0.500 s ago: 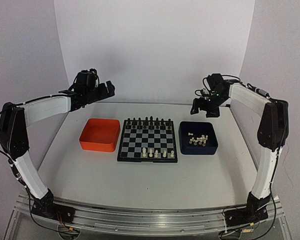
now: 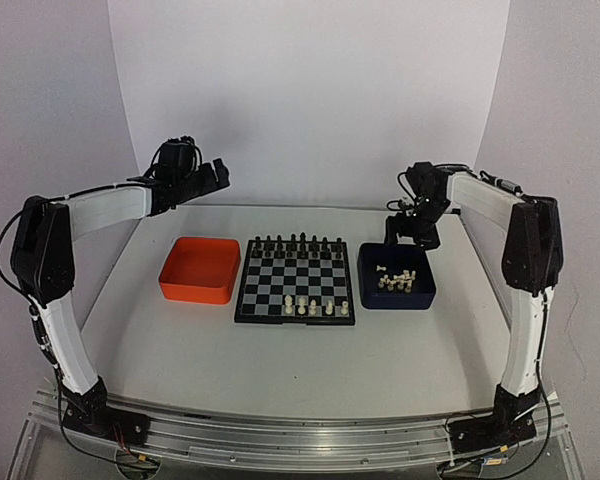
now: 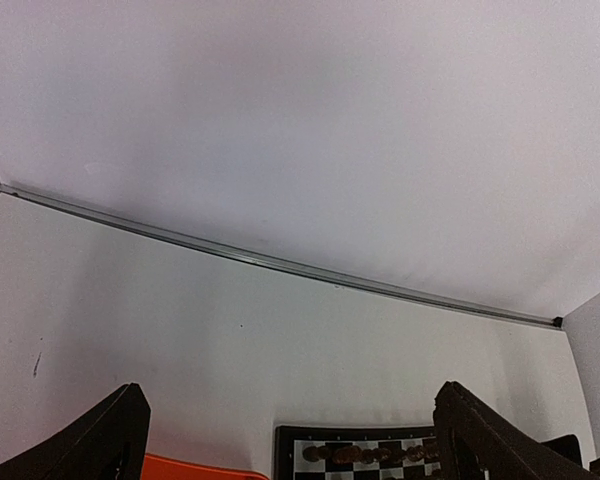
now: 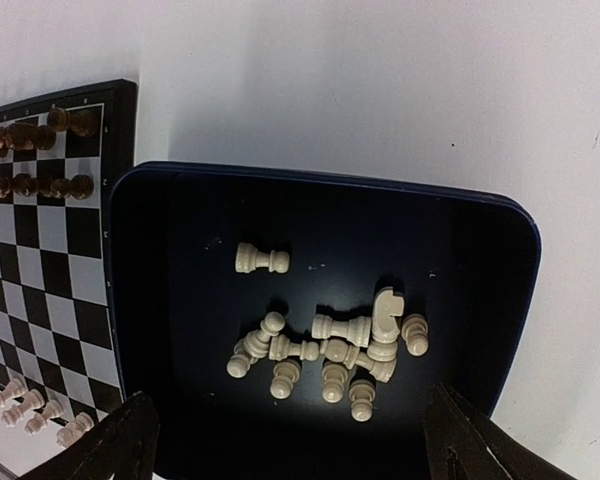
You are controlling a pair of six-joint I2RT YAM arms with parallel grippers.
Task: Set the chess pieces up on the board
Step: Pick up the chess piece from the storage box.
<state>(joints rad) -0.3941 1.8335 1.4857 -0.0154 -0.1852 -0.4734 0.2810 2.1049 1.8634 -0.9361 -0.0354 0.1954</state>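
White table [image 2: 280, 370], plain white walls all round. Board [image 2: 295, 280] sits in the middle, between an orange tray [image 2: 195, 293] and a blue tray [image 2: 396, 303]. Most cream pieces [image 2: 398, 281] lie heaped in the blue tray, and a few stand on the board's near edge. Right gripper [image 2: 412, 232] hovers over the blue tray's far rim, fingers spread wide, nothing held. Left gripper [image 2: 218, 172] hangs high beyond the orange tray, fingers spread too, nothing in them.

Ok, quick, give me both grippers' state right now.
Left gripper: open, holding nothing.
Right gripper: open, empty, above the blue tray.
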